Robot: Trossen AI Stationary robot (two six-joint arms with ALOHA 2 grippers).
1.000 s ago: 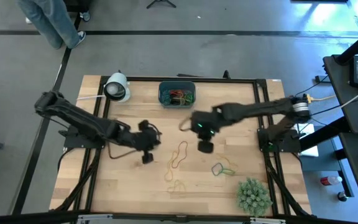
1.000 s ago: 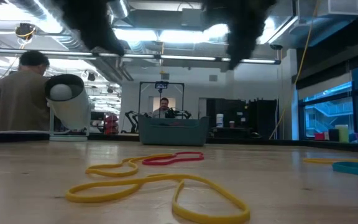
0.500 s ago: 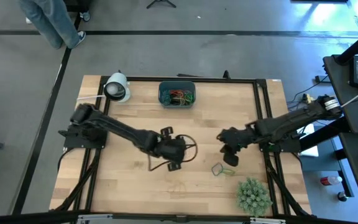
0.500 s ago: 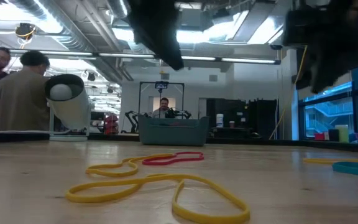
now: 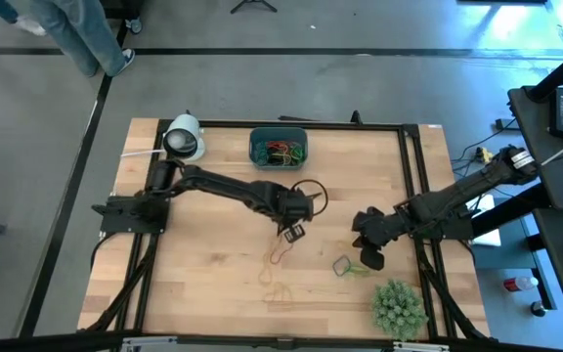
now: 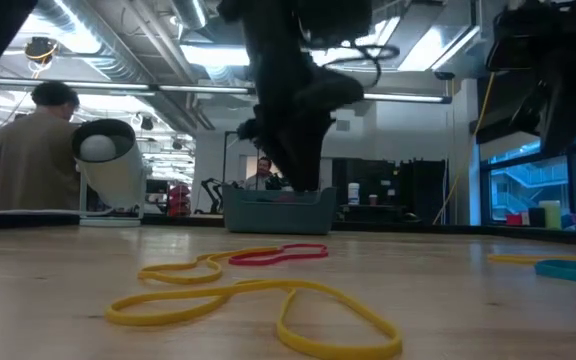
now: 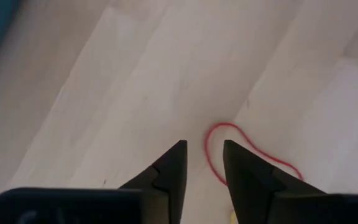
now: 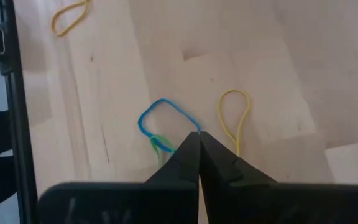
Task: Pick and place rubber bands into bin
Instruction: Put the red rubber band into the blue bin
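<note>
The table (image 5: 194,284) has a black frame along its edges, and most of the wood on the left arm's side is bare, so there is room there. Behind the left gripper (image 5: 292,232), toward the far edge, stands the bin (image 5: 278,149) with rubber bands already inside; a white lamp stands near the far left corner.

The left gripper hangs over the table centre, approx. between the bin and the loose bands. Its fingers (image 7: 169,168) stand a little apart and hold nothing; bare wood shows in the gap. Just ahead of the fingertips a red band (image 7: 244,152) lies flat on the wood, not touched. In the low view this red band (image 6: 278,254) lies behind a long yellow band (image 6: 253,300).

The right gripper (image 5: 368,256) is well above the table near the right side, w/ its fingers (image 8: 194,155) pressed together and nothing between them. Below its tip lie a blue band (image 8: 166,121) and a small green band (image 8: 160,143); a yellow loop (image 8: 234,115) lies just beside. The tip does not touch them. A green spiky plant (image 5: 399,308) stands close by, near the front edge, so room is tighter there.
</note>
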